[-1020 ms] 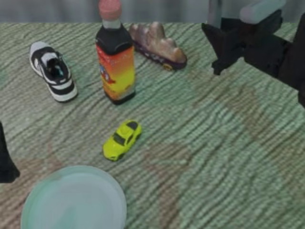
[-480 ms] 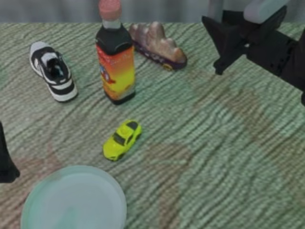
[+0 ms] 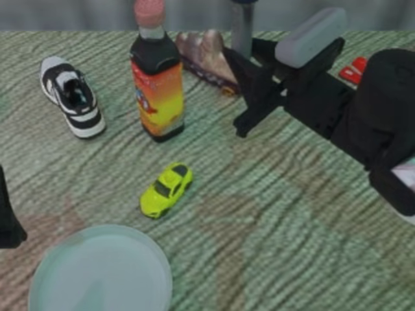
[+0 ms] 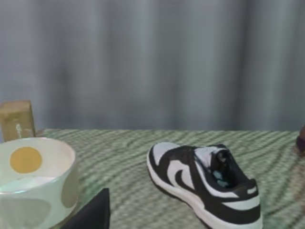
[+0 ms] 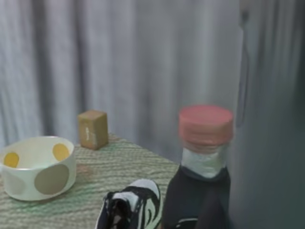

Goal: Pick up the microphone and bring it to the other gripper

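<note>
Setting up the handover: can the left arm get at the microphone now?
Probably, with a long reach: the right claw holds the microphone up over the table's far side; the left claw sits at the left edge. The red-capped bottle stands between them.

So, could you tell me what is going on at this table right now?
The right arm is at work: its pincer appears to hold the microphone upright, above the back of the table, close to the sauce bottle. The left pincer sits parked at the table's left edge, so the handover is not yet done. The sneaker, yellow toy car and plate lie untouched.
</note>
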Controlling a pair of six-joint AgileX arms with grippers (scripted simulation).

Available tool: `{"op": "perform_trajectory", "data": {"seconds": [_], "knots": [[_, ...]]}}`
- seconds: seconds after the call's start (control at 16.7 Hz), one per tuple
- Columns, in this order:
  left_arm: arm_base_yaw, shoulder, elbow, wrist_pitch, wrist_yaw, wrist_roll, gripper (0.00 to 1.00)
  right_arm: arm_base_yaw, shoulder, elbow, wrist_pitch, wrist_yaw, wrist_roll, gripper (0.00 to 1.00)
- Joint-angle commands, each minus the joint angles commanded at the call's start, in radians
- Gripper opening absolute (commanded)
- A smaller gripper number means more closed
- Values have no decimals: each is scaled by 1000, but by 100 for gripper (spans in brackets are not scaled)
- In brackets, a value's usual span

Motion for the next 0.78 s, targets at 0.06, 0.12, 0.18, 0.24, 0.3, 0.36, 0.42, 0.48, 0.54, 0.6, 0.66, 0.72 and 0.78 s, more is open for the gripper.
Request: {"op": "perform_trajectory", "data": {"seconds": [0.06, 0.12, 0.18, 0.24, 0.3, 0.36, 0.42, 0.48, 0.54, 0.6, 0.66, 0.72, 0.78], "knots": [[0, 0, 0, 0, 0, 0, 100, 23, -6, -7, 6, 22, 0, 0], [0, 0, 0, 0, 0, 0, 100, 36, -9, -11, 9, 35, 1, 0], [0, 0, 0, 0, 0, 0, 100, 39, -10, -12, 10, 38, 1, 0], [0, 0, 0, 0, 0, 0, 100, 39, -10, -12, 10, 38, 1, 0], [0, 0, 0, 0, 0, 0, 100, 39, -10, -12, 10, 38, 1, 0], [0, 0, 0, 0, 0, 0, 100, 35, -5, -8, 8, 34, 3, 0], [0, 0, 0, 0, 0, 0, 100, 36, -6, -9, 9, 35, 2, 0], [0, 0, 0, 0, 0, 0, 100, 37, -8, -10, 9, 36, 2, 0], [0, 0, 0, 0, 0, 0, 100, 38, -10, -11, 10, 38, 1, 0], [0, 0, 0, 0, 0, 0, 100, 39, -10, -12, 10, 38, 1, 0], [0, 0, 0, 0, 0, 0, 100, 39, -10, -12, 10, 38, 1, 0], [0, 0, 0, 0, 0, 0, 100, 39, -10, -12, 10, 38, 1, 0], [-1, 2, 1, 1, 1, 0, 100, 39, -10, -12, 10, 38, 1, 0]]}}
